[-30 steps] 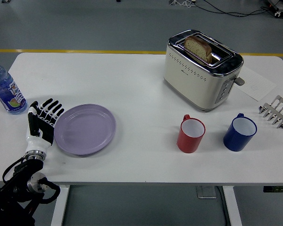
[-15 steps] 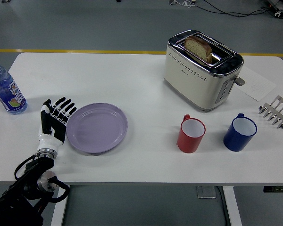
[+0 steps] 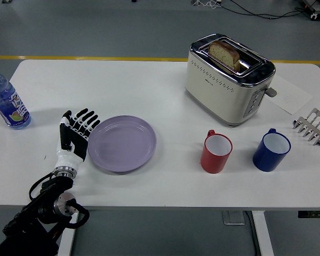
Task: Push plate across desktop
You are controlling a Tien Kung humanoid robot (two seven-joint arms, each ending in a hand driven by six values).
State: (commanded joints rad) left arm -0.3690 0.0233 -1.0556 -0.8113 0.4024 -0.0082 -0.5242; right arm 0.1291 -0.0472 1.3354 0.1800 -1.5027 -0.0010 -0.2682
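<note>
white rectangular bench [image 3: 149, 90]: carries all items listed.

round lilac plate [image 3: 122, 143]: flat on the bench, left of centre, towards the near edge.

left robot hand [image 3: 76, 136], black and white, five fingers: enters from the lower left corner; fingers straight and spread, grasping nothing; its finger side rests against the plate's left rim.

clear plastic bottle with blue cap and coloured label [image 3: 5, 101]: upright at the bench's far left, well apart from the hand.

cream and chrome two-slot toaster [image 3: 228, 79]: far right of centre; brown bread slice [image 3: 224, 54] standing in one slot.

red mug [image 3: 215, 152]: upright, near the front of the toaster, white inside.

blue mug [image 3: 271, 150]: upright, to the right of the red mug, apart from it.

metal toast rack [image 3: 312, 127]: right edge of the bench.

white paper sheet [image 3: 290, 96]: lying flat beside the toaster, right.
</note>
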